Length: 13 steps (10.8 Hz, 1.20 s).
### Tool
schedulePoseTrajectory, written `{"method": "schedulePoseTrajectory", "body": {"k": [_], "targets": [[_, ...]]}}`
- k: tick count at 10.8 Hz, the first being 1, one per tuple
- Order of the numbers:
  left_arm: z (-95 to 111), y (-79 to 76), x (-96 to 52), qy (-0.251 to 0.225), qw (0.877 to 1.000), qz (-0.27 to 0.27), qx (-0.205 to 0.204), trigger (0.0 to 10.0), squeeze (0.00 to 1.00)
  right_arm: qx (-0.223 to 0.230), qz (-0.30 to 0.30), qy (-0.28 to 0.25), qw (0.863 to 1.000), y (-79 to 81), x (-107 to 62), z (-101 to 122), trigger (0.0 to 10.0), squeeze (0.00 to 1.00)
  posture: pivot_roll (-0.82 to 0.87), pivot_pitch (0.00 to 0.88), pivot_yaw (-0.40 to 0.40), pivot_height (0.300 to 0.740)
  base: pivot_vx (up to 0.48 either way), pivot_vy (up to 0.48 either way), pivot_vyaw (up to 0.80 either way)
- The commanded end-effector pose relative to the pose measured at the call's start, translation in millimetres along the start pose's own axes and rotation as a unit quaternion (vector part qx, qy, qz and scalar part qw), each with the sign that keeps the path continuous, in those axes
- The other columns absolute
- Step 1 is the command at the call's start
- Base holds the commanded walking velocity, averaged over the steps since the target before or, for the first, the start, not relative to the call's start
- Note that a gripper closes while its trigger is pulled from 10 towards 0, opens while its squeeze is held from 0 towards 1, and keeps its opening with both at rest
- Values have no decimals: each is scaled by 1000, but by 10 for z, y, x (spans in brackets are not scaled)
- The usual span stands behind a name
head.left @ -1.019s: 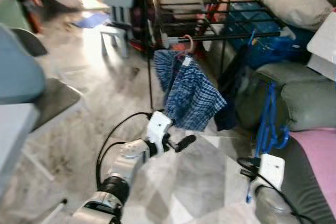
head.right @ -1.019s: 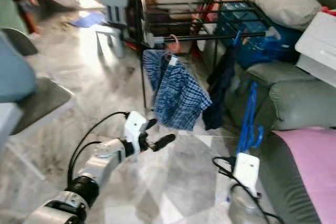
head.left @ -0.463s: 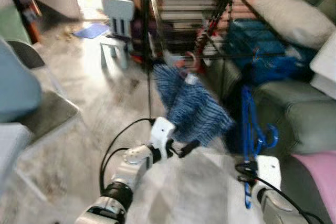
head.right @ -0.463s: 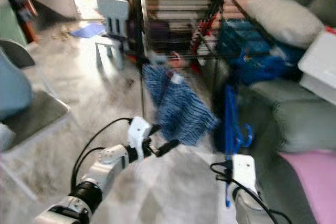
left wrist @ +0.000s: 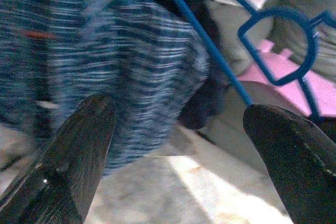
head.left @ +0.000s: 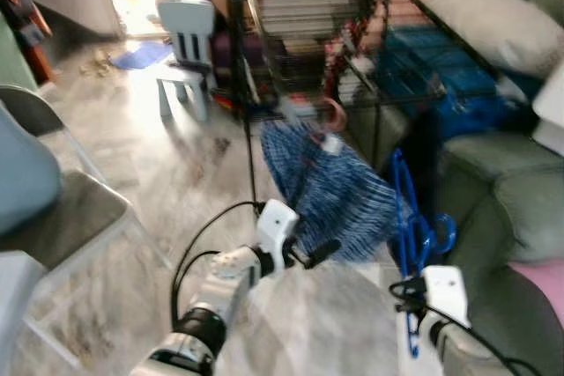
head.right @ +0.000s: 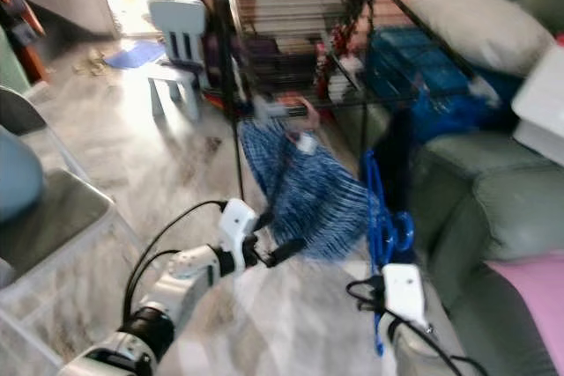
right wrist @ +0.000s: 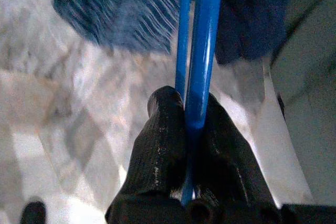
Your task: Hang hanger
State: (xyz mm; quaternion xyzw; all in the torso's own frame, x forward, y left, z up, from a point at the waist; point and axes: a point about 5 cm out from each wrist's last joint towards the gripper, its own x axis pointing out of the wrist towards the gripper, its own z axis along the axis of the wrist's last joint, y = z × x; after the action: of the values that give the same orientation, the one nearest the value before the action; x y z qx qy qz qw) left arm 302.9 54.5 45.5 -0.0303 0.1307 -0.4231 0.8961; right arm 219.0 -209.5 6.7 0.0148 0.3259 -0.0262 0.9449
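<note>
Both head views are motion-blurred, so the bars of the black drying rack (head.left: 352, 33) in the upper centre and the objects behind it are hard to make out. The right gripper (right wrist: 185, 109) is clenched on the blue hanger (head.left: 411, 217): the right wrist view shows both black fingers (right wrist: 160, 140) pressed against the hanger's blue rods. In the left eye view the hanger stands upright at lower right of centre, just below the rack; its lower end is visible beside the white wrist housing.

The left gripper (head.left: 308, 254) is released. The left wrist view shows its two fingers (left wrist: 73, 161) spread wide with nothing between them; beyond them are the plaid garment (head.left: 330, 191) and the hanger's hook loop (left wrist: 278, 43). In the head views this gripper sits at lower centre, just in front of the garment; contact cannot be determined. The garment hangs from the rack on a reddish hook (head.left: 335, 114), its outline smeared.

A pale blue child's chair (head.left: 185, 50) stands at upper left, and a grey sofa (head.left: 515, 191) is cut off at the right edge.
</note>
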Motion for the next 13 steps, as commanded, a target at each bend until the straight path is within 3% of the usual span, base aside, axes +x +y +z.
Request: {"method": "schedulePoseTrajectory", "body": {"k": [1, 3, 4, 6, 7, 8, 10, 11, 13], "targets": [[11, 34, -22, 1, 1000, 2, 6, 10000, 0, 1, 12, -9, 1000, 63, 5, 62, 10000, 0, 27, 0, -46, 740, 442, 0, 0], [4, 16, -8, 4, 1000, 2, 4, 10000, 0, 7, 70, 10, 998, 196, -38, 35, 10000, 0, 25, 0, -48, 740, 437, 0, 0], [7, 12, -6, 1, 1000, 3, 3, 10000, 0, -13, 82, 5, 997, 224, -68, 48, 10000, 0, 27, 0, -51, 740, 0, 0, 0], [-1, 21, -20, 3, 1000, 5, 4, 10000, 0, -32, 7, -22, 999, -98, -96, 158, 10000, 0, 25, 0, -52, 740, 0, 0, 0], [-3, 22, -21, 3, 1000, 5, 5, 10000, 0, -36, 2, -22, 999, -152, -115, 182, 10000, 0, 23, 0, -52, 740, 0, 0, 0], [-9, 17, -18, 6, 1000, 5, 6, 10000, 0, -61, -13, -23, 998, -310, -184, 230, 10000, 0, 18, 0, -52, 740, 0, 0, 0], [-17, 7, -16, 8, 1000, 4, 7, 10000, 0, -67, 3, 1, 998, -395, -241, 158, 10000, 0, 16, 0, -53, 740, 0, 0, 0], [-18, 9, -18, 8, 1000, 5, 8, 10000, 0, -64, 32, 15, 997, -366, -265, 99, 10000, 0, 16, 0, -53, 740, 0, 0, 0], [-15, 20, -21, 9, 1000, 7, 10, 10000, 0, -51, 119, 25, 991, -77, -304, 71, 10000, 0, 20, 0, -57, 740, 0, 0, 0]]}}
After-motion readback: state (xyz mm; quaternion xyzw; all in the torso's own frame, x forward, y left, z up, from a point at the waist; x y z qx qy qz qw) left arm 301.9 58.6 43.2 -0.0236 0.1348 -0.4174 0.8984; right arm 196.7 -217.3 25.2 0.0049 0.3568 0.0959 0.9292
